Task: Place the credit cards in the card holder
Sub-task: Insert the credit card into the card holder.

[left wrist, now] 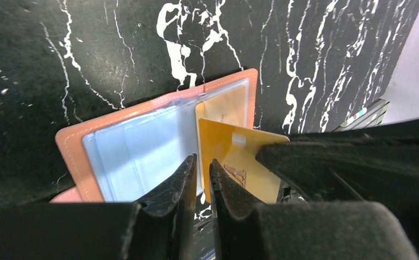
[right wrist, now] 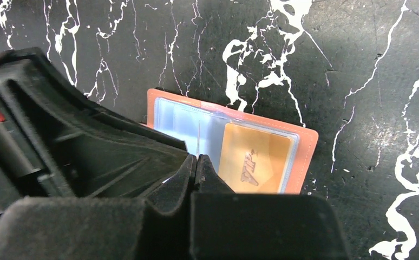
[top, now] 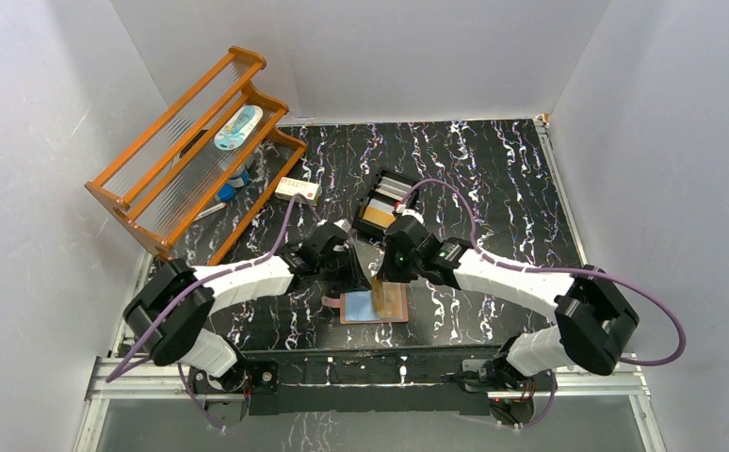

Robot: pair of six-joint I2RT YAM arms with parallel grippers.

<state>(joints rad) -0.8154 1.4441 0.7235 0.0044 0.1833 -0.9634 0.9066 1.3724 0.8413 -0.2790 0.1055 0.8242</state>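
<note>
Our right jaws clamp a gold card point(left wrist: 240, 157) on edge, its lower end at the open card holder point(left wrist: 73, 157) lying just beneath them on the worktop point(left wrist: 88, 54). Our left jaws, just beside that card, stand narrow, gripping nothing we can see.

The card holder point(top: 361, 309) lay open and flat on the table point(top: 493, 188), near its front edge, between the two arms. One card point(right wrist: 256, 162) sat in a sleeve on the holder's right half. A second card point(left wrist: 240, 157) stood on edge over that same half, pinched in the right gripper point(right wrist: 197, 162). The left gripper point(left wrist: 203, 162) hung over the holder's middle, just left of the standing card. Behind them a tray point(top: 389, 188) held more cards point(top: 376, 217). A box point(top: 298, 189) lay to the tray's left, and a rack point(top: 191, 151) stood in the far left corner.
</note>
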